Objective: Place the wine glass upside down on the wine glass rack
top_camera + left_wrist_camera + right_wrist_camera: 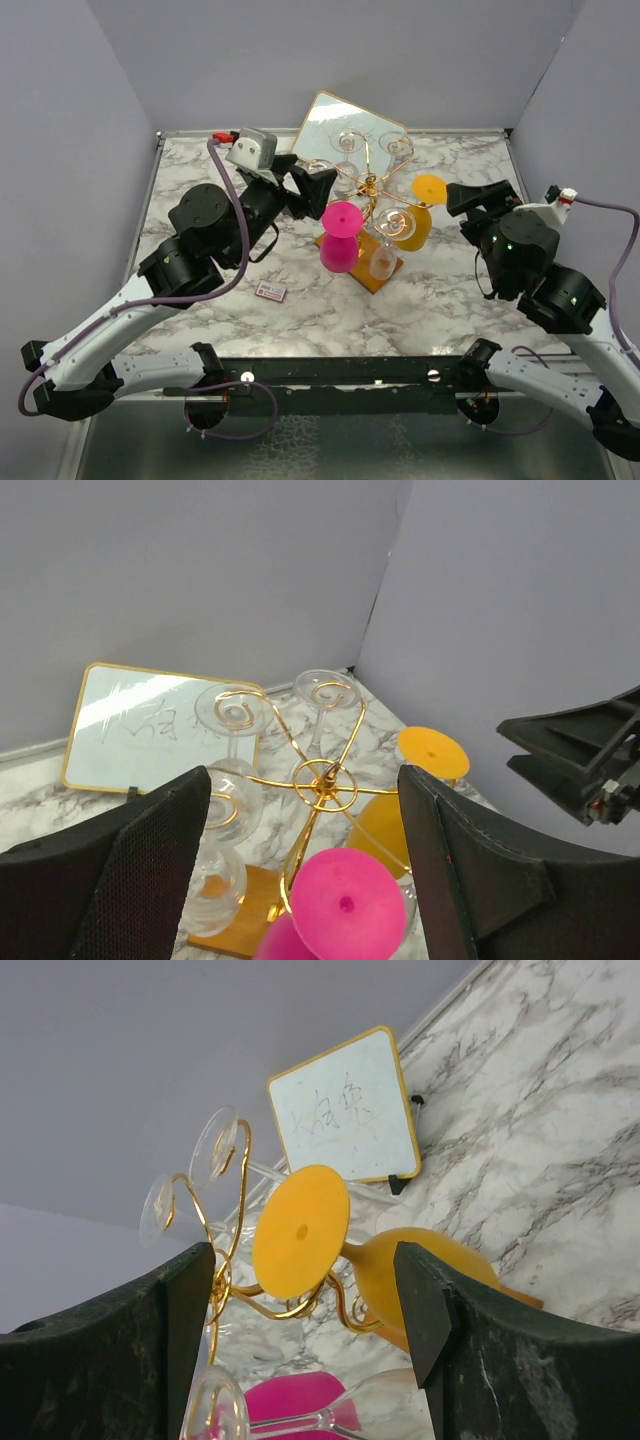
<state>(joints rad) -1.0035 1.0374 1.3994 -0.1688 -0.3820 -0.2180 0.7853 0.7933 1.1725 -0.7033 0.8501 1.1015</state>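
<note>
The marble table (pixel 450 300) spreads out ahead of me, walled in grey on the left, right and far sides. My left gripper (pixel 308 185) reaches in from the left and hangs just left of the rack. Its jaws are spread wide with nothing between them. My right gripper (pixel 462 197) hangs to the right of the rack, a little further off. Its jaws are likewise released and empty.

A gold-framed whiteboard (pixel 335 115) leans at the far edge of the table, behind the rack. The rack (pixel 368 186) stands mid-table, and its wooden base (pixel 372 275) is turned cornerwise to me. Its gold arms curl out from a central hub.

The pink glass (pixel 340 240) is at the rack's near-left side, foot up and bowl down, closest to my left fingers (pixel 120 880). I cannot tell whether its stem sits in a curl. The orange glass (pixel 412 230) is on the right side, foot up and tilted, with its bowl low beside the base. Clear glasses (pixel 384 258) hang bowl down from the other arms, two on the far side, one on the left side and one on the near side by the base.

A small card (pixel 271 292) lies flat on the near-left part of the table, well apart from the rack.
</note>
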